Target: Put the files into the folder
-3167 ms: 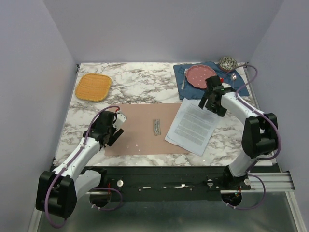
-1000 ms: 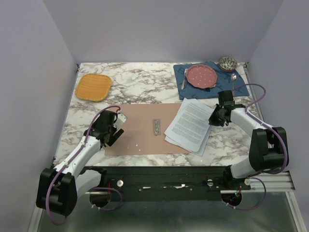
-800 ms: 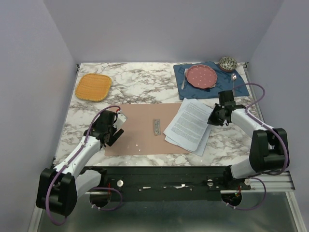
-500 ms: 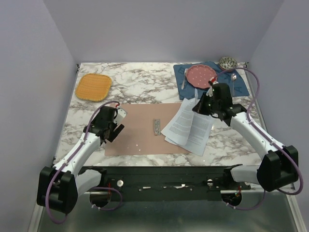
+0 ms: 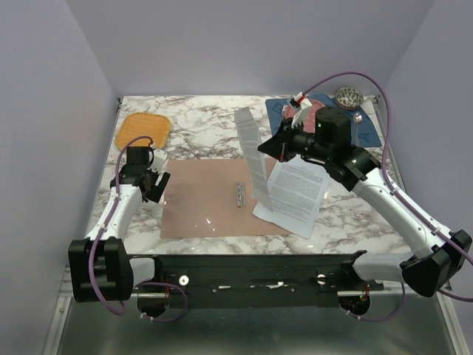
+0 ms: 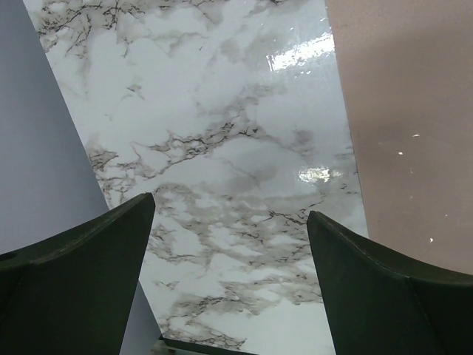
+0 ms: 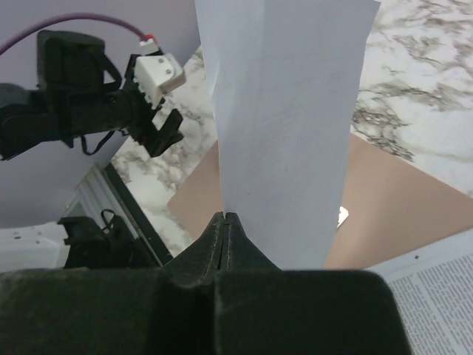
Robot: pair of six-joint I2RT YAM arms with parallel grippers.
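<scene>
Top external view: the marbled worktop (image 5: 207, 129) carries the pinkish folder (image 5: 199, 203), open and flat at centre frame. One upright sheet (image 5: 251, 159) stands curled over the folder's right edge, pinched in the closed right tool (image 7: 225, 218). The second sheet (image 5: 295, 196) lies flat at centre right, its corner overlapping the folder. The left tool (image 6: 229, 274), spread and empty, hovers by the folder's left edge. The first file looks mid-transfer; next it needs swinging left and laying flat on the folder before release.
</scene>
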